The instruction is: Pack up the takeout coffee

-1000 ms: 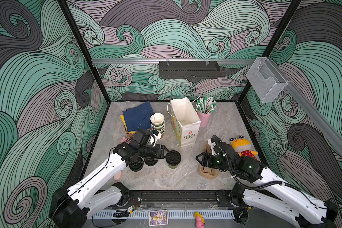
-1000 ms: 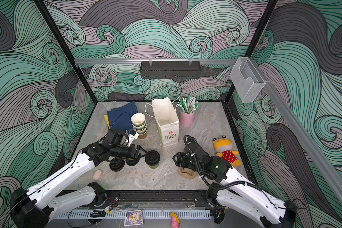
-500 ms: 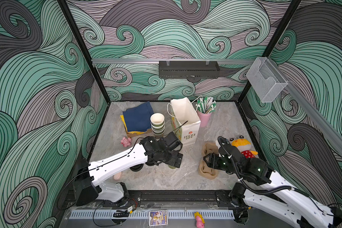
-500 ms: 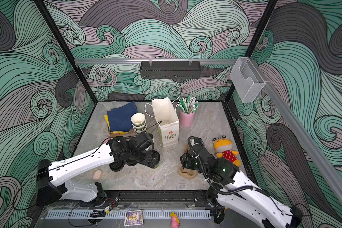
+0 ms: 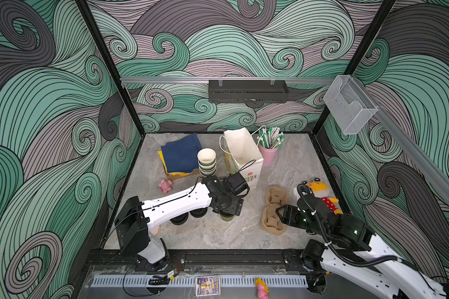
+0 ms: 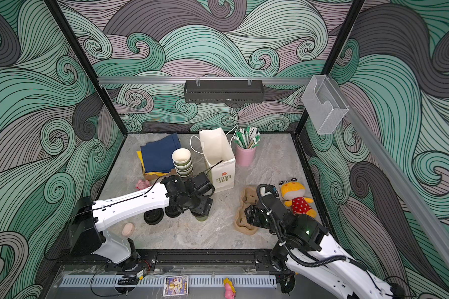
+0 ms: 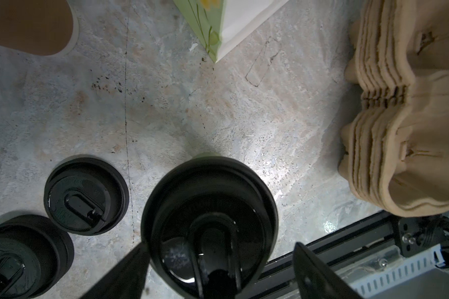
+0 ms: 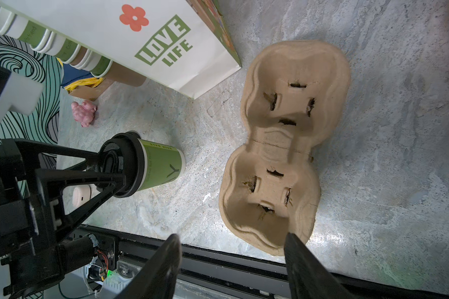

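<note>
One takeout coffee cup (image 8: 161,165), olive-green with a black sip lid (image 7: 210,227), stands upright on the table in front of the bag; in both top views only its lower side (image 5: 227,217) (image 6: 202,218) shows under the arm. My left gripper (image 7: 221,246) (image 5: 228,207) hangs over it, open, one finger on each side of the lid; one fingertip (image 7: 140,251) is at the rim, the other stands clear. My right gripper (image 8: 231,248) (image 5: 280,214) is open over the near end of the brown pulp carrier (image 8: 290,103) (image 5: 275,199), holding nothing.
Two loose black lids (image 7: 86,195) (image 7: 24,256) lie left of the cup. A stack of unlidded cups (image 5: 206,161), folded cloths (image 5: 180,155), the white paper bag (image 5: 241,152), a pink straw cup (image 5: 268,155), a pink toy (image 5: 165,185) and a yellow plush (image 5: 319,191) stand around.
My left arm has come down and turned from a sideways reach to point down over the cup, and its jaws have widened. My right gripper has moved to the right across the carrier.
</note>
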`<state>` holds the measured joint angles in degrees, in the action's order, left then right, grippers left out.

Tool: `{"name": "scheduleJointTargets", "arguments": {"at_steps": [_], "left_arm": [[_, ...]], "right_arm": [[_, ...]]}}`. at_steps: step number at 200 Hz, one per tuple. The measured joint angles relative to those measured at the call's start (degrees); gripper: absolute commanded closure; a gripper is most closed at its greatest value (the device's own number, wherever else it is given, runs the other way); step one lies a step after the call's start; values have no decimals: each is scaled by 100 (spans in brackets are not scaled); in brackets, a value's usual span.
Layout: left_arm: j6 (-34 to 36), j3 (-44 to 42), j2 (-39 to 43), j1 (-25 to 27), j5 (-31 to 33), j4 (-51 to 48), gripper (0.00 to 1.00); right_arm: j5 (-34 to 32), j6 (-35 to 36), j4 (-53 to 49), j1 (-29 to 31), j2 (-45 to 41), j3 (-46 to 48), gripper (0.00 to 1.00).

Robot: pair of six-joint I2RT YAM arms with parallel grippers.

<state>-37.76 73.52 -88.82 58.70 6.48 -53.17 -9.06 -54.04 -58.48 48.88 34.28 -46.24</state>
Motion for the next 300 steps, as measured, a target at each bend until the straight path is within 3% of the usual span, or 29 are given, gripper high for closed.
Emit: {"name": "scheduleJointTargets", "arguments": {"at_steps": [75,144,195,300], "left_arm": [[-103,63,-153,0,267,-74,29],[-372,46,-70,-57,874,-380,30],[-472,-243,310,-278,957,-358,19],[-520,-448,549,-282,804,-116,10]], "right_arm": [[-11,-85,-46,0,13,4,35],[-13,-101,-55,0,136,4,34],[-7,-98,-55,0,179,4,33],[22,-83,-55,0,166,4,33]]}}
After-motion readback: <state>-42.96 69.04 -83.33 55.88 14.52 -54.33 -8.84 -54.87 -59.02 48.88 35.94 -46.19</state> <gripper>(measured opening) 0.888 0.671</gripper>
